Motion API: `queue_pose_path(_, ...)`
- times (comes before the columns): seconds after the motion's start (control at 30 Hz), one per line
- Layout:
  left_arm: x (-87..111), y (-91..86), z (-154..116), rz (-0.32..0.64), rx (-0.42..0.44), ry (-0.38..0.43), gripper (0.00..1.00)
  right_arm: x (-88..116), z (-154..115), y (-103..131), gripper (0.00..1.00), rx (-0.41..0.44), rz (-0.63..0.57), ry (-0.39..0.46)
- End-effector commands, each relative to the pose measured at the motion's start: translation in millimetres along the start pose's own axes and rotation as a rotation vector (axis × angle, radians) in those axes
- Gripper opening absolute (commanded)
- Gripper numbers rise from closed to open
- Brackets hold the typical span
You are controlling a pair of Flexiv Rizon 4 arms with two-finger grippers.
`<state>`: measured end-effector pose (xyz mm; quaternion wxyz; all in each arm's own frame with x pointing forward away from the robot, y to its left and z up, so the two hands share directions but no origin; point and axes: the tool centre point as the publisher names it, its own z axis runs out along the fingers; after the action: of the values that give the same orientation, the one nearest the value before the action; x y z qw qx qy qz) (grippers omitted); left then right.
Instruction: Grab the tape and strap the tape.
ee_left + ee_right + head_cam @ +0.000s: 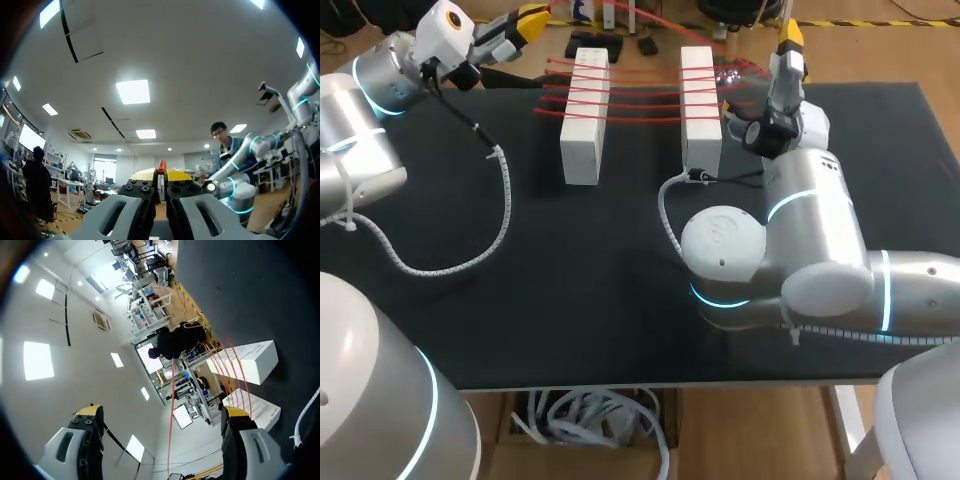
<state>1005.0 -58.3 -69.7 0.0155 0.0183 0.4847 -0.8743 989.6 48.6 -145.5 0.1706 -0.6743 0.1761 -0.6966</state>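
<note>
Matte black table [570, 300] nearest me. Farther back stand two white rectangular blocks, left block [585, 125] and right block [701, 110], with thin strands of red tape [640, 95] stretched across both tops. Far right, my right gripper [790, 35] has its fingers spread wide, and one strand runs between them, touching neither. Far left, my left gripper [532, 18] is pinched closed on a red tape end.
</note>
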Motion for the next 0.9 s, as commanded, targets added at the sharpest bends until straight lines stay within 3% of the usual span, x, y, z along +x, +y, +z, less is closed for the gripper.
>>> queue_pose_path(0.03,0.8,0.1,0.3,0.001,0.000,-0.002,0.00,0.3,5.4,-3.1,0.82,-0.009,0.006,0.005)
queue_pose_path(0.1,0.8,0.1,0.3,0.001,0.000,-0.002,0.00,0.9,6.5,-4.4,0.56,-0.010,0.008,0.012)
queue_pose_path(0.13,0.8,0.1,0.3,0.001,0.000,-0.002,0.00,1.4,6.9,-5.2,0.52,-0.010,0.009,0.014)
queue_pose_path(0.17,0.8,0.1,0.3,0.001,0.000,-0.002,0.00,1.9,7.2,-5.9,0.51,-0.010,0.010,0.017)
queue_pose_path(0.23,0.8,0.1,0.3,0.001,0.000,-0.002,0.00,2.5,7.5,-6.9,0.60,-0.012,0.009,0.023)
queue_pose_path(0.3,0.8,0.1,0.3,0.001,0.000,-0.002,0.00,3.1,6.3,-7.9,0.62,-0.014,0.011,0.026)
queue_pose_path(0.33,0.8,0.1,0.3,0.001,0.000,-0.002,0.00,3.3,5.3,-8.2,0.60,-0.015,0.011,0.027)
queue_pose_path(0.37,0.8,0.1,0.3,0.001,0.000,-0.002,0.00,3.4,4.6,-8.4,0.49,-0.016,0.012,0.028)
queue_pose_path(0.9,0.8,0.1,0.3,0.001,0.000,-0.002,0.00,3.0,-1.9,-12.8,0.39,-0.030,0.017,0.044)
